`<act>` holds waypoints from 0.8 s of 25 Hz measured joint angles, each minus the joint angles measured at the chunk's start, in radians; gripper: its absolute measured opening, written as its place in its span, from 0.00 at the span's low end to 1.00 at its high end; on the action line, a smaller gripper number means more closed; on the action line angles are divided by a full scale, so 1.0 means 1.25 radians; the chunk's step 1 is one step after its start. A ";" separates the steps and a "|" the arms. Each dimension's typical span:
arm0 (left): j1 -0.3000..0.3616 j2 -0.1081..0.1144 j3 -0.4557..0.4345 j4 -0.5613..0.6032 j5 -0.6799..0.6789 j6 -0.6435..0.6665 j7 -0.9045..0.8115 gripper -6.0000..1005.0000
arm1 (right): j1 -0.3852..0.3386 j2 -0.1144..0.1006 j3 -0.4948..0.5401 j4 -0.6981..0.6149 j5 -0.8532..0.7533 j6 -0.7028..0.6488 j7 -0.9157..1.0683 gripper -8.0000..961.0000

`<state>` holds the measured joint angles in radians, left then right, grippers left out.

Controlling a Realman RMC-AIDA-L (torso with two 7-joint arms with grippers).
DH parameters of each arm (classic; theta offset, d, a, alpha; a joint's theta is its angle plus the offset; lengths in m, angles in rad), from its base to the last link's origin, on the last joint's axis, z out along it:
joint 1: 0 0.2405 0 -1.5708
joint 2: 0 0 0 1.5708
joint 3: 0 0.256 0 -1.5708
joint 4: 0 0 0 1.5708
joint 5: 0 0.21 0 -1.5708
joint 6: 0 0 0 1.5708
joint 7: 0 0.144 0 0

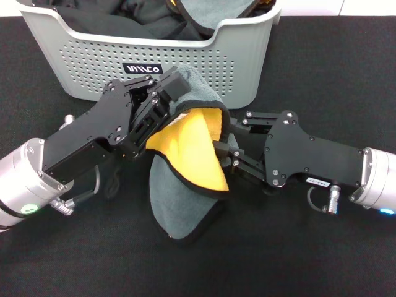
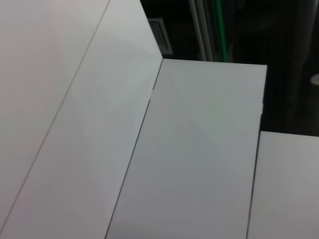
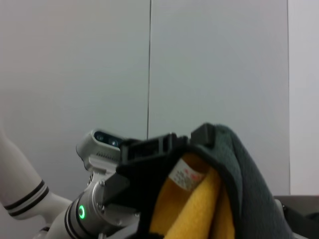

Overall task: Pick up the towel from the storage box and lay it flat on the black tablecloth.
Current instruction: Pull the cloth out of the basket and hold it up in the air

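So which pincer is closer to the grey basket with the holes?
Left. The left pincer is up by the storage box wall, holding the towel top. The right pincer is lower down, farther from the box, at the towel's side edge.

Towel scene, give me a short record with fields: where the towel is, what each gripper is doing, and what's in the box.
towel: out of the box, held up between both grippers, yellow face showing, lower end resting bunched on the black tablecloth, not yet flat
left gripper: shut on the towel's upper edge
right gripper: part open at the towel's side edge
storage box: behind the towel, holding dark cloths and another grey cloth
tag: small white tag on the yellow face, seen from the right wrist
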<state>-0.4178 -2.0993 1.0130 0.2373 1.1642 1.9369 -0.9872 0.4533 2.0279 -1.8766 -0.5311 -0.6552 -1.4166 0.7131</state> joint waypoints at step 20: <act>-0.028 -0.001 -0.001 -0.005 -0.022 0.011 -0.001 0.03 | 0.013 0.000 -0.144 -0.012 0.117 0.061 -0.046 0.34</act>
<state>-0.4527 -2.1009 1.0118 0.2308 1.1368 1.9509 -0.9886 0.4700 2.0279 -2.0561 -0.5462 -0.5088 -1.3405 0.6552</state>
